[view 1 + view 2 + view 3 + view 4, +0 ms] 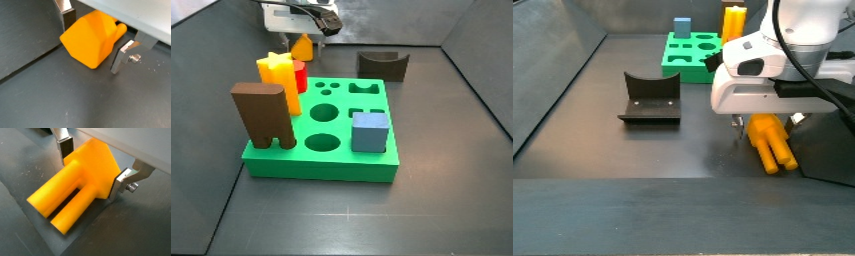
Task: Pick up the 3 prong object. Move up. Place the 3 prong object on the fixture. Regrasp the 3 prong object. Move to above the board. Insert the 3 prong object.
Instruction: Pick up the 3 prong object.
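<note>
The orange 2 prong object (80, 183) lies flat on the dark floor, and a side view shows its prongs (770, 145) pointing away from the arm. My gripper (91, 170) is down over its pointed end (92, 41), with one silver finger on each side of the orange flanks, not shut on it. In a side view the gripper (305, 30) stands behind the green board (331, 160), and the object (302, 47) just shows below it. The dark fixture (382, 65) with its U notch sits beside the board; from the opposite side the fixture (649, 100) is left of the gripper (764, 122).
On the board stand a brown arch block (262, 115), a yellow star-topped post (278, 75), a red cylinder (301, 76) and a blue cube (369, 130). Grey walls close in the floor. The board (687, 55) lies behind the arm.
</note>
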